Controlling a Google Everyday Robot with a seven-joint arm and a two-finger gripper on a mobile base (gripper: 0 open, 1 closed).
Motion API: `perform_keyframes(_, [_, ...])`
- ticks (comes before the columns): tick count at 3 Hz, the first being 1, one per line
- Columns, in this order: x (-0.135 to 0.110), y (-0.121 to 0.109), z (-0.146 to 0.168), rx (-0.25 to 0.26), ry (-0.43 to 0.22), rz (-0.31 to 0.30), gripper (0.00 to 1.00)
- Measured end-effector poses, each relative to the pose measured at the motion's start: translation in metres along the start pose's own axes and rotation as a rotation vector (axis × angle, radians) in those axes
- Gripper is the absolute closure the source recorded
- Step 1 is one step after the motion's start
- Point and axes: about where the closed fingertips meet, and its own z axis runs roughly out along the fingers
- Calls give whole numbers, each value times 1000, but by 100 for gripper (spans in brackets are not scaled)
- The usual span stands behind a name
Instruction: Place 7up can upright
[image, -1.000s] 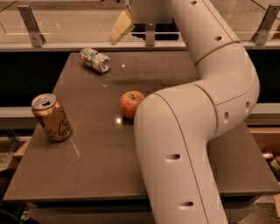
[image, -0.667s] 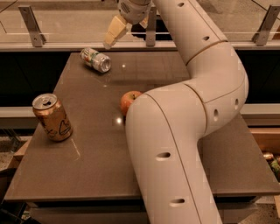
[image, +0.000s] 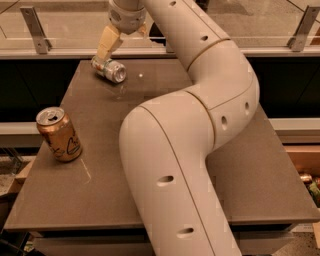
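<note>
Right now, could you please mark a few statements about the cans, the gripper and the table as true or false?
1. The 7up can lies on its side near the table's far edge. True.
2. The bronze-orange can lies on its side. False: it stands upright near the table's left edge, open top up.
3. The gripper is just above the 7up can, at the far side of the table. True.
4. The two cans touch each other. False: they are well apart, with bare tabletop between them.
5. The 7up can is lifted clear of the table. False: it rests on the tabletop.
</note>
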Motion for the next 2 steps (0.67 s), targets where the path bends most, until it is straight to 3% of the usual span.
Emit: perform_keyframes(2, [-5,25,30,-83,28,21,0])
